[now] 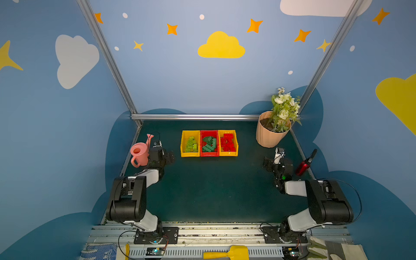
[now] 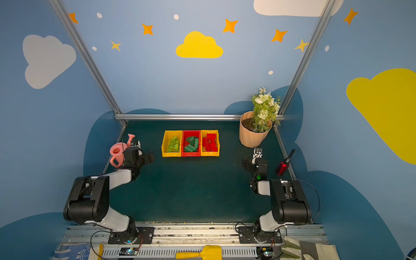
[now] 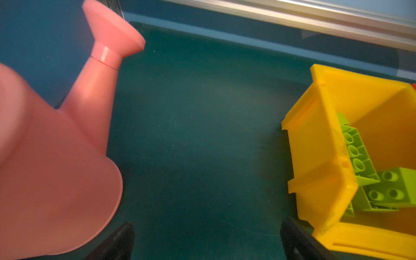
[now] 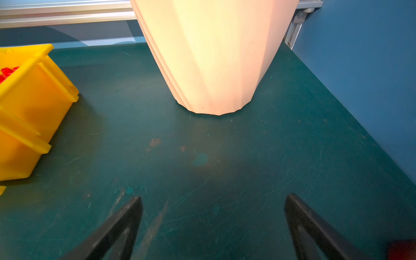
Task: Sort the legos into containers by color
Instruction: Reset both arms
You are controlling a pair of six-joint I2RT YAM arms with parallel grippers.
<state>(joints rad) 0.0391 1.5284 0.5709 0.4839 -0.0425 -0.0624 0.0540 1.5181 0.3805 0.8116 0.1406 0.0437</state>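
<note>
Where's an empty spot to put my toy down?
Biggest bare patch: the green mat in front of the three bins. Smaller gaps: watering can to left yellow bin, right yellow bin to flower pot. Crowded: the bins touch side by side.

Dark green worktop (image 1: 213,184), scuffed, with rusty stains showing in the right wrist view. Three bins in a row toward the back rail (image 1: 195,116), sides touching: left yellow bin (image 1: 190,154), red bin (image 1: 209,154), right yellow bin (image 1: 228,154). Pink watering can (image 1: 139,153) at the left edge, well apart from the bins. Peach ribbed flower pot (image 1: 267,135) in the back right corner. Red-and-black handheld tool (image 1: 304,165) lies at the right edge.
</note>
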